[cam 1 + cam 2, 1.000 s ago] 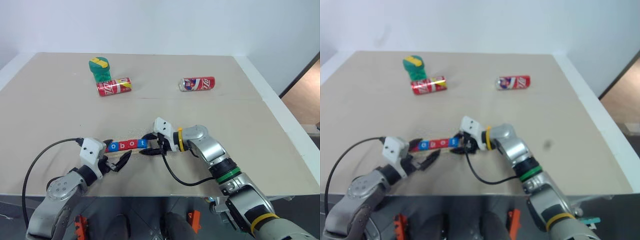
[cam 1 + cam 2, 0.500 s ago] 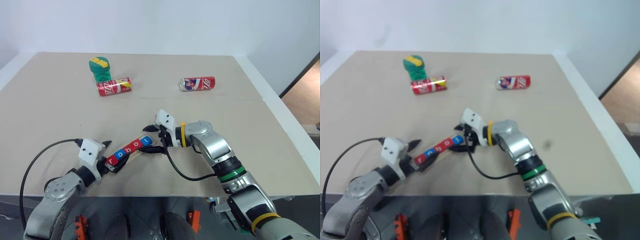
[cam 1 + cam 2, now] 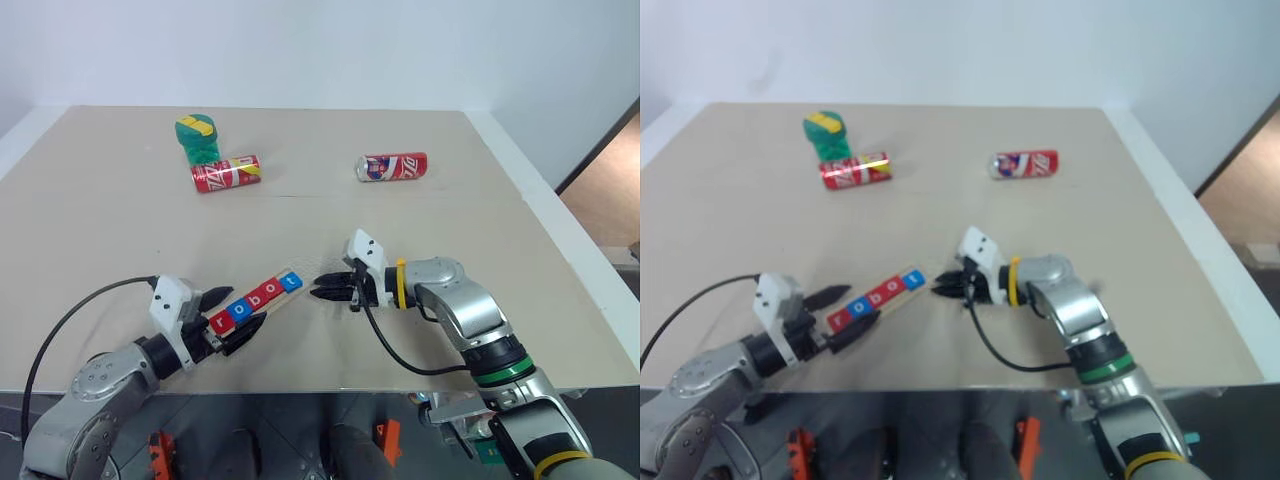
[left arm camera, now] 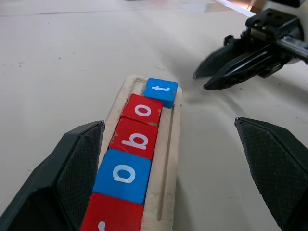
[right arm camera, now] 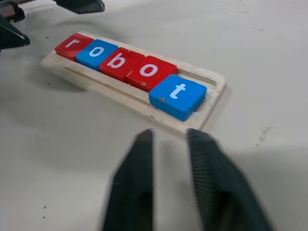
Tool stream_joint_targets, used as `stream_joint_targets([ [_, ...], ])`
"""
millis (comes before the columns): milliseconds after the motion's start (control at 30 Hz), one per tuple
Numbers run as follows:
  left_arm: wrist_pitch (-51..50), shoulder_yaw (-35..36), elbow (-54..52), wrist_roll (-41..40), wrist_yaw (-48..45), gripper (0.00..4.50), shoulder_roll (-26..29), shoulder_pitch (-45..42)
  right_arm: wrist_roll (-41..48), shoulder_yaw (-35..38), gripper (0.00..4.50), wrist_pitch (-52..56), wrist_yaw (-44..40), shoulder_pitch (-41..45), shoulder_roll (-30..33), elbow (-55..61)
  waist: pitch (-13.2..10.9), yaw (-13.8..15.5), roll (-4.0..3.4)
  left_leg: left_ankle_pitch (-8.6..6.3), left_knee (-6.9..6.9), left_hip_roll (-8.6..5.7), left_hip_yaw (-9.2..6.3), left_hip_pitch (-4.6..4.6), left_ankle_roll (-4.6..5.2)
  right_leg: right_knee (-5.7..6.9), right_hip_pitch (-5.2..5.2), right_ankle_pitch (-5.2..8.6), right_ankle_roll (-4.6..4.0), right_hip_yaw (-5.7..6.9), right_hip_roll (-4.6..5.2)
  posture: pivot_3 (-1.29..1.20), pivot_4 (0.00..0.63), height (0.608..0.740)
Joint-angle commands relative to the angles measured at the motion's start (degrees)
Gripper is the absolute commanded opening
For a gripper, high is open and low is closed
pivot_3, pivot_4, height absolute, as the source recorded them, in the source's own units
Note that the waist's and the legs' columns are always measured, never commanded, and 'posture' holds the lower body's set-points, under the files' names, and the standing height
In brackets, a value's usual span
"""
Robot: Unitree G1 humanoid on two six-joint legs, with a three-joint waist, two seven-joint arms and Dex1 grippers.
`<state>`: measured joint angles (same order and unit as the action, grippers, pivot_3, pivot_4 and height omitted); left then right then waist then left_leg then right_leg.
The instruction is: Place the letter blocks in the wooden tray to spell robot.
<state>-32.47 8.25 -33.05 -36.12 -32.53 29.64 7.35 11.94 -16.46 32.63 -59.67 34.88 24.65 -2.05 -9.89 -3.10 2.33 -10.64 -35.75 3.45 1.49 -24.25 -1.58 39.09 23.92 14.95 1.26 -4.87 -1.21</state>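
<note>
The wooden tray [image 5: 144,109] lies slantwise on the table near its front edge. In its slot the letter blocks [image 3: 255,299] read r, o, b, o, t in red, blue, red, red, blue. The blue t block [image 4: 161,91] sits slightly askew at the far end. My left gripper [image 3: 232,315] is open, with a finger [image 4: 77,166] on each side of the tray's near end and neither touching it. My right gripper [image 3: 320,289] is shut with nothing in it, a short way to the right of the t end and apart from the tray.
Two red soda cans [image 3: 227,173] [image 3: 393,167] lie on their sides at the back of the table. A green and yellow object [image 3: 198,137] stands behind the left can. Black cables trail from both wrists. The table's right edge [image 3: 560,240] runs along a white border.
The tray has swung from lying crosswise to slanting, its r end between my left fingers. My right gripper has left the t end, moved right and shut.
</note>
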Motion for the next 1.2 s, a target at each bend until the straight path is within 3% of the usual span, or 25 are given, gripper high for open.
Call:
stream_joint_targets([
  [33, 0.8, 2.0, -1.0, -0.1, 0.2, 4.50, 0.8, -1.1, -0.6, -1.3, 0.04, -1.2, 0.8, 1.8, -1.4, 0.6, 0.0, 0.0, 0.00, 0.00, 0.00, 0.01, -0.01, 0.00, 0.00, 0.00, 0.00, 0.00, 0.00, 0.00, -0.02, 0.00, 0.150, 0.740],
  [700, 2.6, 2.0, -2.1, 1.9, 2.2, 4.50, -0.4, 1.6, -5.8, -3.5, 0.04, -11.8, 1.3, 7.6, -7.4, -11.4, 0.0, 0.2, 0.01, 0.00, 0.00, 0.02, 0.02, -0.02, 0.00, -0.01, 0.01, 0.00, -0.02, -0.01, 0.00, 0.00, 0.150, 0.740],
  [833, 2.5, 8.4, 0.1, -0.8, 2.7, 4.50, 0.3, 0.7, -3.2, 0.9, 0.04, -9.1, 1.5, 7.6, -5.0, -7.9, 0.0, 0.2, 0.00, 0.00, 0.01, 0.02, 0.03, -0.04, -0.01, -0.01, 0.02, 0.00, -0.03, -0.01, 0.00, 0.00, 0.150, 0.740],
  [867, 2.8, 10.7, 1.3, -1.1, 2.4, 4.50, 1.1, 0.4, -1.9, 2.8, 0.56, -8.1, 1.2, 7.7, -3.8, -7.3, 0.0, 0.3, -0.01, 0.00, 0.01, 0.03, 0.02, -0.05, 0.00, 0.00, 0.03, -0.01, -0.03, -0.01, 0.00, 0.00, 0.150, 0.740],
  [967, 4.5, 16.1, 6.5, 0.4, -0.3, 4.50, 5.0, 0.2, 2.6, 8.7, 1.51, -5.5, -2.0, 7.5, 1.8, -7.1, 0.0, 0.4, -0.01, 0.00, -0.01, 0.03, 0.00, -0.05, 0.00, 0.00, 0.04, -0.01, -0.04, 0.03, 0.00, 0.00, 0.150, 0.740],
  [1167, 10.3, 19.0, 18.5, 5.9, -3.9, 4.50, 10.1, -1.3, 5.8, 13.7, 3.70, -8.4, -9.4, 2.3, 11.3, -10.0, 0.0, 0.5, 0.01, -0.02, 0.04, -0.11, 0.09, -0.04, 0.01, -0.03, 0.03, 0.14, 0.01, 0.05, 0.20, 0.00, 0.150, 0.740],
  [1200, 11.8, 18.9, 20.1, 7.1, -4.6, 4.50, 10.6, -1.5, 5.9, 14.1, 3.89, -8.7, -9.8, 1.4, 12.0, -10.4, 0.0, 0.5, 0.01, -0.02, 0.05, -0.11, 0.09, -0.04, 0.01, -0.04, 0.03, 0.14, 0.02, 0.05, 0.20, 0.00, 0.150, 0.740],
])
